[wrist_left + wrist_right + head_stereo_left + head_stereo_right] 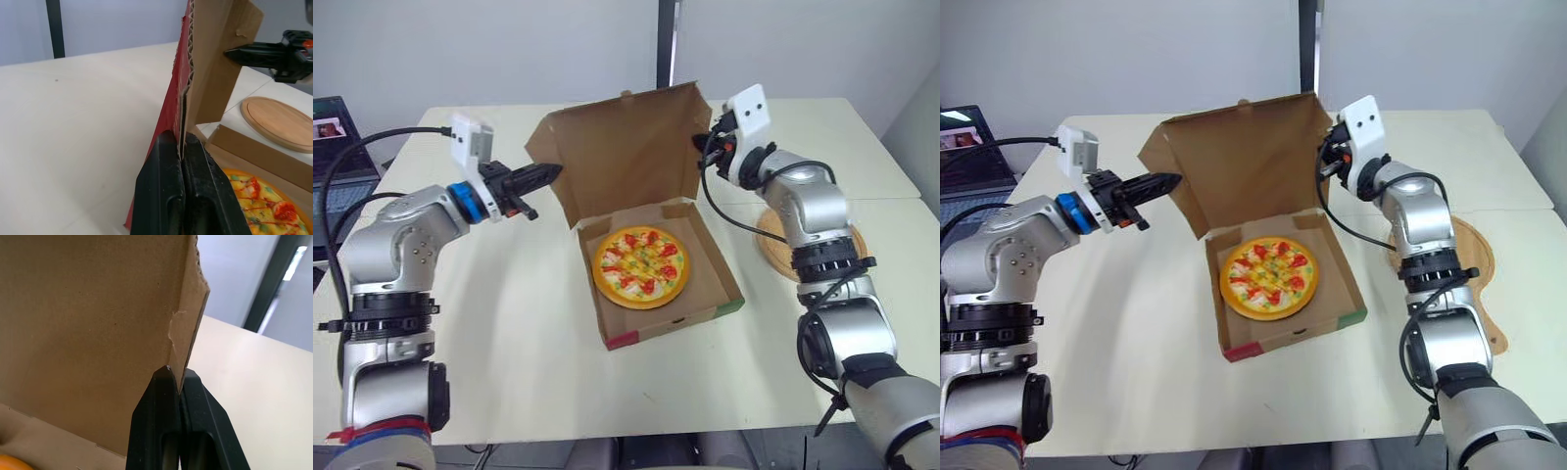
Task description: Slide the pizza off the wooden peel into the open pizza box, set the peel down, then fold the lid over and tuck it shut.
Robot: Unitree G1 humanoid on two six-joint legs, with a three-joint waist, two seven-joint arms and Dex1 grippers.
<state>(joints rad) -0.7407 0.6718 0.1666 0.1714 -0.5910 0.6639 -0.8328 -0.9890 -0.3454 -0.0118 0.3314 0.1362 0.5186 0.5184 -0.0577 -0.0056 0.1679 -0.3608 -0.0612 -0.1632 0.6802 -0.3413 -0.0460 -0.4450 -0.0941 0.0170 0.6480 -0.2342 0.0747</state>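
Left pincer (181, 140) and right pincer (178, 375) tight on opposite lid (626, 157) side edges

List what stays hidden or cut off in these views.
- Peel: in the head views the right arm covers its middle; in the left wrist view the frame edge cuts it.
- Lid: in the head views its outer face is turned away.
- Pizza: in the right wrist view, a sliver at the frame edge.
- Laptop: in the head views, cut by the left edge.

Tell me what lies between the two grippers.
The raised lid, pinched at each side edge by left gripper and right gripper; the left eye view shows it.
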